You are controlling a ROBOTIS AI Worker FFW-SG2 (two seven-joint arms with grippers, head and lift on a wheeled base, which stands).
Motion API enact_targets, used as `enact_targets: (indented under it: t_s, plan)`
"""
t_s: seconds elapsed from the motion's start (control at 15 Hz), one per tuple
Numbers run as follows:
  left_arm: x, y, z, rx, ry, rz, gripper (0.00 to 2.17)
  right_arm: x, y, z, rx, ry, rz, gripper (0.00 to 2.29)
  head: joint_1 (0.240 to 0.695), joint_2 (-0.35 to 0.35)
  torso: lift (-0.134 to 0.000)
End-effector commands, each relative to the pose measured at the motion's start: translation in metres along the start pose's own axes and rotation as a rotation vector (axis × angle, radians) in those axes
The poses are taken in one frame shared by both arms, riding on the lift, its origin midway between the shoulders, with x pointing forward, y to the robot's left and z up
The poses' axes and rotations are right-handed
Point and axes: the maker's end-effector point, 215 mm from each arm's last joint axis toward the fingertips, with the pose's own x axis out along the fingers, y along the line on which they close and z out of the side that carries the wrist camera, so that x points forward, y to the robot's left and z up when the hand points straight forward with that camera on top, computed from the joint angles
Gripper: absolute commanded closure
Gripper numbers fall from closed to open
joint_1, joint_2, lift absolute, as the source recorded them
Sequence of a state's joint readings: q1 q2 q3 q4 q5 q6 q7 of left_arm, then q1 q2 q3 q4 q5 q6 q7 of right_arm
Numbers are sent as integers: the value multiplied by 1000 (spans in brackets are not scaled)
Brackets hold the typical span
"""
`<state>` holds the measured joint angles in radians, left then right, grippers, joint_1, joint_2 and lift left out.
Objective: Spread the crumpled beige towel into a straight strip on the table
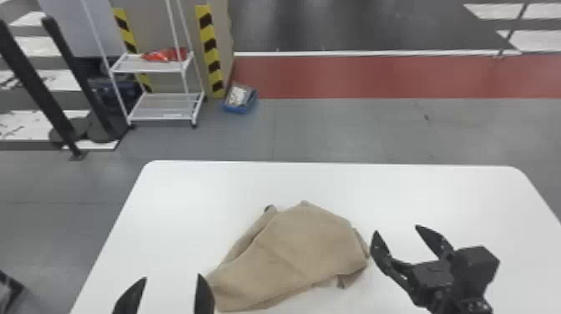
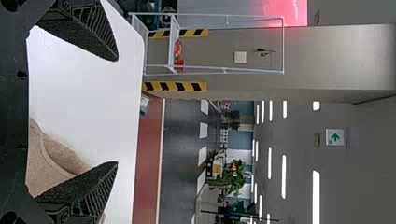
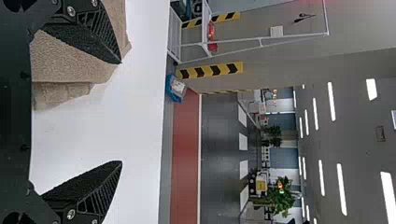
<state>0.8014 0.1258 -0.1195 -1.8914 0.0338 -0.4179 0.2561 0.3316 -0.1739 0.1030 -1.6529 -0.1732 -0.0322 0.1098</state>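
The beige towel (image 1: 292, 254) lies crumpled on the white table, with a narrow fold along its left side and a small loose corner at its lower right. At the towel's lower left stands my left gripper (image 1: 172, 280), open. In the left wrist view, bare table shows between the spread fingers of the left gripper (image 2: 117, 112), with the towel (image 2: 46, 163) near one of them. My right gripper (image 1: 396, 231) is open beside the towel's right edge. In the right wrist view, one finger of the right gripper (image 3: 122, 112) overlaps the towel (image 3: 70, 65).
The white table (image 1: 200, 183) has rounded far corners, and its surface extends beyond the towel on the far side. Behind it on the floor stand a white wheeled rack (image 1: 167, 106) and a small blue bin (image 1: 240, 100).
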Motion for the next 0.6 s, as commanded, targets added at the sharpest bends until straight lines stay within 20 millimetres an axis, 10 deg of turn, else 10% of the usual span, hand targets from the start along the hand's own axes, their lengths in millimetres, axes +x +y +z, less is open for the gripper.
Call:
enact_targets:
  t_s: [0.0,0.53]
  plan:
    - [0,0,0,0,-1,0,93,30,-5,4,32,-1,23,124,695,55,0]
    - [7,-4,-14,21,50,-17,93,101,14,-12,65,69,125,147,695,78,0]
